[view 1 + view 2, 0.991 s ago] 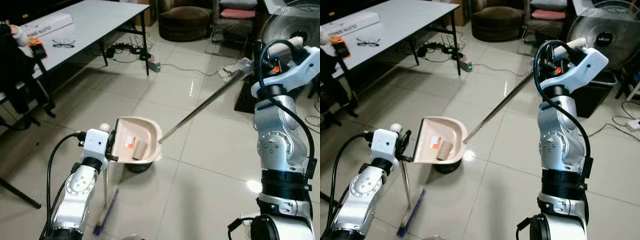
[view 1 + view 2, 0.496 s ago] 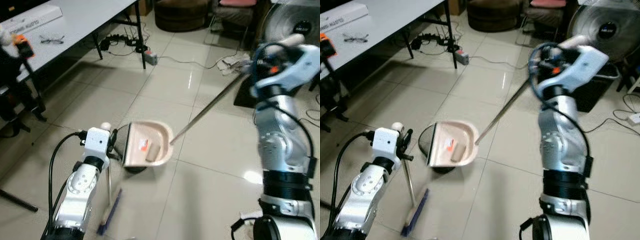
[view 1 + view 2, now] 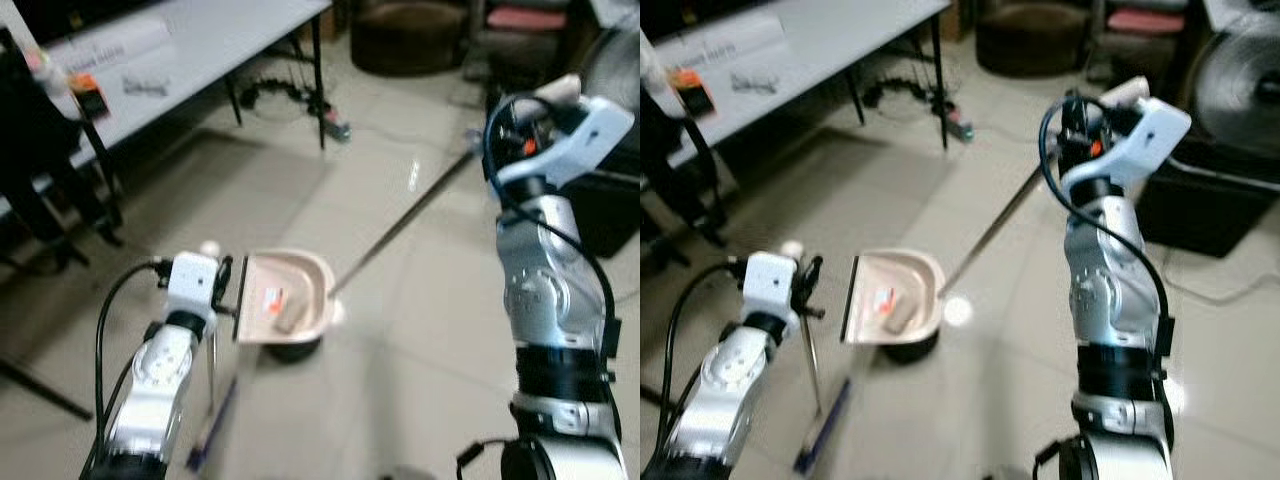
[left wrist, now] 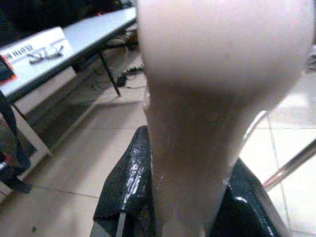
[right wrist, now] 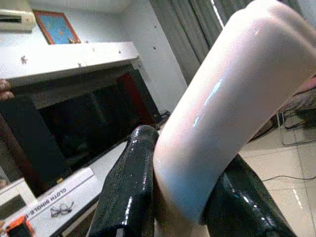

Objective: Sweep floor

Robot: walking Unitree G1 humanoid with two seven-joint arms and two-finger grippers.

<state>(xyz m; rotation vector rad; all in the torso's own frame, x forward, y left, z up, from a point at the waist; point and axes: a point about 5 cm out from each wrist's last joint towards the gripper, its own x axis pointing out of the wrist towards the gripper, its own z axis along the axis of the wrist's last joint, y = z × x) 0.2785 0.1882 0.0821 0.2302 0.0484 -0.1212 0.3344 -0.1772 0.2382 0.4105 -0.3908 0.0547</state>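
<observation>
Dustpan (image 3: 288,308) hangs well above the tiled floor (image 3: 420,340), mid-frame, right in front of the left gripper (image 3: 222,290). It's tipped so the open tray faces up toward the head cam, w/ a small roll-shaped bit of debris (image 3: 289,316) and an orange-marked scrap (image 3: 270,298) lying inside. A dark round thing sits on the floor directly under it; can't tell what it is.

Long metal handle (image 3: 400,222) runs from the pan's rim diagonally up and away to the robot's right, ending at the right gripper (image 5: 182,197), held high at the top of that raised arm. So the pan's long axis lies along that diagonal: tray end low and near the left arm, grip end high at the right arm. Right wrist view shows the jaws clenched on a pale rounded grip at the handle's end.

Left gripper: jaws closed around a pale stem, seen in the left wrist view, w/ a thin rod dropping from it to the broom head (image 3: 823,432) low on the floor beside the left arm. Broom stands near upright, head nearer the robot than the pan.

Key relation for the next move, imo: left arm is much nearer the tray, though not touching it; right arm controls tilt from far end. Keeping the tray mouth up matters, else debris slides out.

Desk (image 3: 200,40) w/ glasses and a box is well apart at the robot's left. Frames are blurry.
</observation>
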